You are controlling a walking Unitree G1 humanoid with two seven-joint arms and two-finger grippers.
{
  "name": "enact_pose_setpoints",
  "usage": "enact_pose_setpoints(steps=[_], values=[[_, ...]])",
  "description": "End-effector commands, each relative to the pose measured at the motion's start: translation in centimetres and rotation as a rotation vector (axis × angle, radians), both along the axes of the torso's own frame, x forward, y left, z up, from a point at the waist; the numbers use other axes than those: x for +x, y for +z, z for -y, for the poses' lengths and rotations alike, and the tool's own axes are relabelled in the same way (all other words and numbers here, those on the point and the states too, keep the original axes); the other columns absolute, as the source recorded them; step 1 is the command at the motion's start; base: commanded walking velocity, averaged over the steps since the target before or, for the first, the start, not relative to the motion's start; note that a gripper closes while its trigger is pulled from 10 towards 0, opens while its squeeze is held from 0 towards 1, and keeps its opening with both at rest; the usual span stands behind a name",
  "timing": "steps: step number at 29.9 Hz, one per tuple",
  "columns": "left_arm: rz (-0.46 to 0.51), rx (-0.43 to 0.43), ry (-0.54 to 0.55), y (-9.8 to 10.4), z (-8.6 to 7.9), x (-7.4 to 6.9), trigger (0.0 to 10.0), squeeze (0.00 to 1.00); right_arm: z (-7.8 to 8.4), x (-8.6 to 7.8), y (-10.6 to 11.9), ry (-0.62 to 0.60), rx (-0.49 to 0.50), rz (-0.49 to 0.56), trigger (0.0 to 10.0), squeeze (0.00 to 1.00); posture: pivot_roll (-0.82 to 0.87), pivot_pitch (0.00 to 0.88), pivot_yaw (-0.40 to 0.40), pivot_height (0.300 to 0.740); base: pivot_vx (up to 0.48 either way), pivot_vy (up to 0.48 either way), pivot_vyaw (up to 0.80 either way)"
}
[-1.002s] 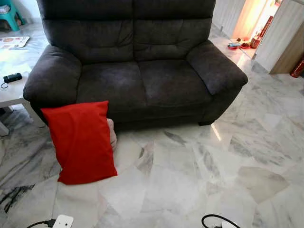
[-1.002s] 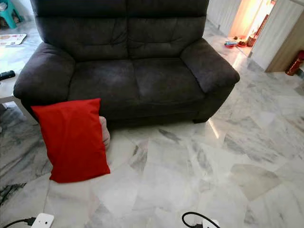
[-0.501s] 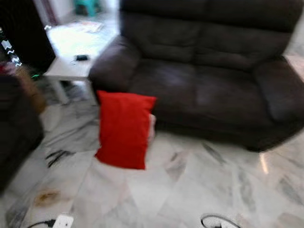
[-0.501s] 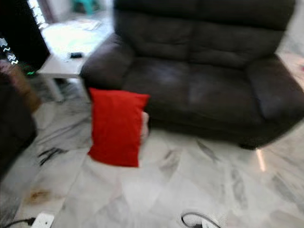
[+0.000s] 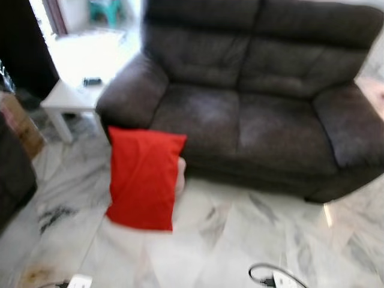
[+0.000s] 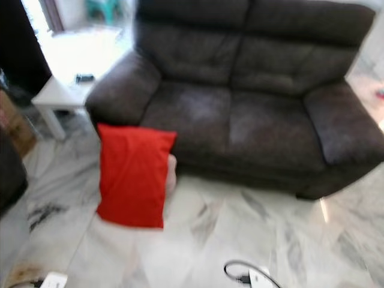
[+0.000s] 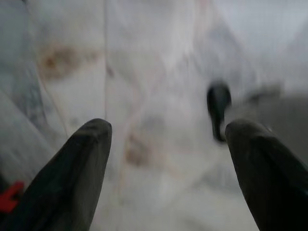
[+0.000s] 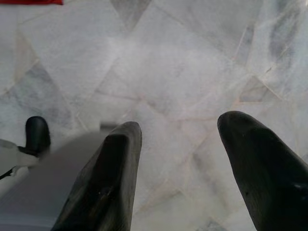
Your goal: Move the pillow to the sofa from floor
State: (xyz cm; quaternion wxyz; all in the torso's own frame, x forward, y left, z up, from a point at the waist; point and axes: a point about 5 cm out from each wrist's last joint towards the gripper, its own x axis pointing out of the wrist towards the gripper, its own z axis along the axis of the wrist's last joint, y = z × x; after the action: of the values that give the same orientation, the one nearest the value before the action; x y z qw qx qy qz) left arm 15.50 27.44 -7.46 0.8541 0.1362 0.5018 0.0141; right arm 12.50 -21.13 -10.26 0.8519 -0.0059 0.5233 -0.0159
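Note:
A red pillow [image 5: 143, 178] stands on the marble floor, leaning against the front of a dark grey two-seat sofa [image 5: 252, 114] below its left armrest. Something pale [image 5: 179, 175] is tucked behind the pillow's right edge. My left gripper [image 7: 166, 163] hangs open over bare marble in the left wrist view. My right gripper [image 8: 192, 163] is open too, above marble tiles, with a strip of the red pillow [image 8: 31, 2] at the picture's edge.
A small white side table [image 5: 71, 99] with a dark remote stands left of the sofa. A brown box [image 5: 21, 123] and dark furniture [image 5: 13, 177] sit at the far left. White parts and black cables of my own arms show at the bottom edge.
The camera has swung left: the sofa and pillow now sit further right in view, and the box and dark furniture have come into sight. The pillow itself has not moved.

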Motion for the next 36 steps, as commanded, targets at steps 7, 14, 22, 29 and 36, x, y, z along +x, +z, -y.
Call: enact_pose_setpoints(steps=[7,14,22,29,36], values=[[-0.038,-0.010,0.004,-0.58,0.18,-1.28,10.0,0.00,0.46,-0.48,-0.09,-0.025,-0.005,-0.019,10.0,0.00,0.02,0.052,-0.066,0.740,0.264,0.000,0.00],[-0.038,-0.009,0.004,-0.58,0.17,-1.28,10.0,0.00,0.43,-0.46,-0.07,-0.043,0.001,-0.008,10.0,0.00,0.02,0.053,-0.066,0.740,0.263,0.000,0.00],[-0.039,-0.009,0.002,-0.57,0.15,-1.27,10.0,0.00,0.43,-0.41,-0.07,-0.022,-0.006,-0.013,10.0,0.00,0.02,0.052,-0.065,0.740,0.263,0.000,0.00],[-0.039,-0.010,0.002,-0.57,0.18,-1.26,10.0,0.00,0.46,-0.39,-0.05,-0.009,-0.010,-0.015,10.0,0.00,0.02,0.052,-0.065,0.740,0.262,0.000,0.00],[-0.039,-0.010,0.001,-0.58,0.17,-1.27,10.0,0.00,0.44,-0.39,-0.06,-0.004,-0.011,-0.018,10.0,0.00,0.02,0.053,-0.066,0.740,0.262,0.000,0.00]])
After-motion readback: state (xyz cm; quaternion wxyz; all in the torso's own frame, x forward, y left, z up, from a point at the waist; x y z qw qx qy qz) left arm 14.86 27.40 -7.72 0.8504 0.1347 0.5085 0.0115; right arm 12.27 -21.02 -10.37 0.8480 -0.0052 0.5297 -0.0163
